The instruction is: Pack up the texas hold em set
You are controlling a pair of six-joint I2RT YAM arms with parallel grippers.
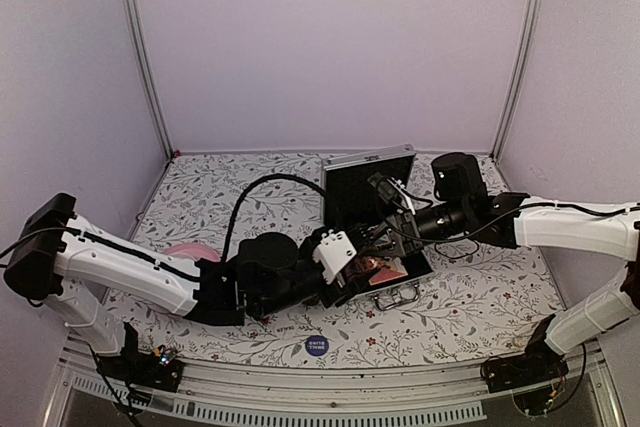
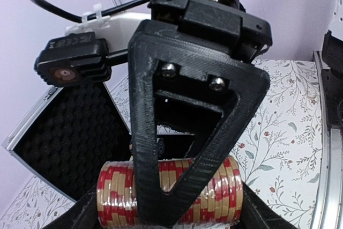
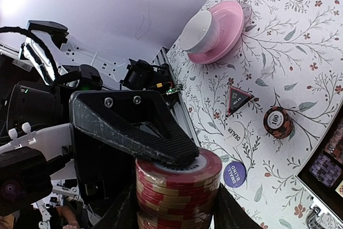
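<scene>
The silver case (image 1: 372, 179) stands open mid-table, its black foam lid (image 2: 61, 143) upright. My left gripper (image 1: 350, 267) hangs over the case tray, shut across the side of a wrapped roll of red-and-tan chips (image 2: 115, 194). My right gripper (image 1: 385, 237) meets it from the right, shut on the end face of a red-and-tan chip roll (image 3: 179, 186). I cannot tell whether both hold the same roll. On the table lie the red-black triangle (image 3: 237, 99), a dark "100" chip stack (image 3: 278, 122), a white dealer disc (image 3: 234, 131) and the blue disc (image 3: 235, 174).
The pink plate with the white bowl (image 3: 214, 30) stands left of the case, partly hidden behind my left arm in the top view (image 1: 190, 249). The blue disc (image 1: 316, 345) lies near the front edge. The case's metal handle (image 1: 395, 297) sticks out towards me.
</scene>
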